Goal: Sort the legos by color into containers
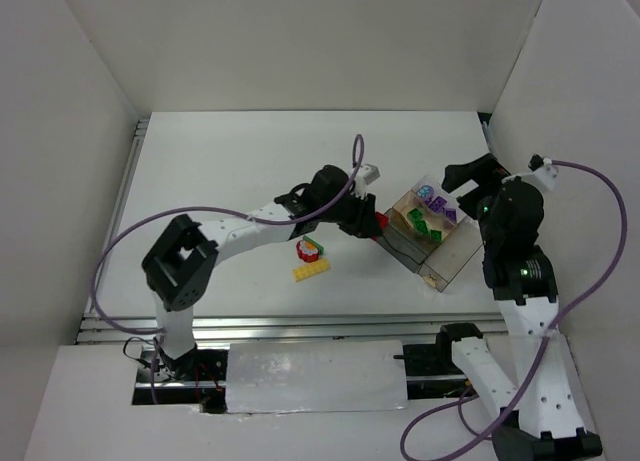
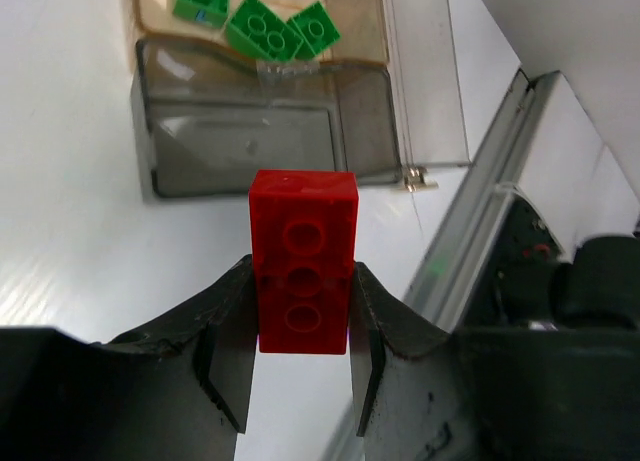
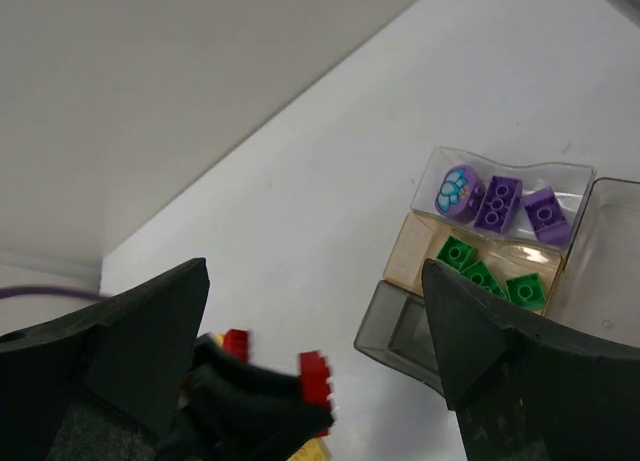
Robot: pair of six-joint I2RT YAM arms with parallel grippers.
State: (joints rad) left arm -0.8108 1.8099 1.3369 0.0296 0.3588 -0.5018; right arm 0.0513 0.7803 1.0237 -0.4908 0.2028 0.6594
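My left gripper is shut on a red lego, held just short of the organizer box's empty grey container. The amber container holds green legos. The clear one holds purple legos, one of them round. My right gripper hangs open above the box with nothing between its fingers. On the table lie a red-and-green clump of legos and a flat yellow plate.
The left arm's black wrist shows under my right gripper. White walls surround the table. A metal rail runs along the table's near edge.
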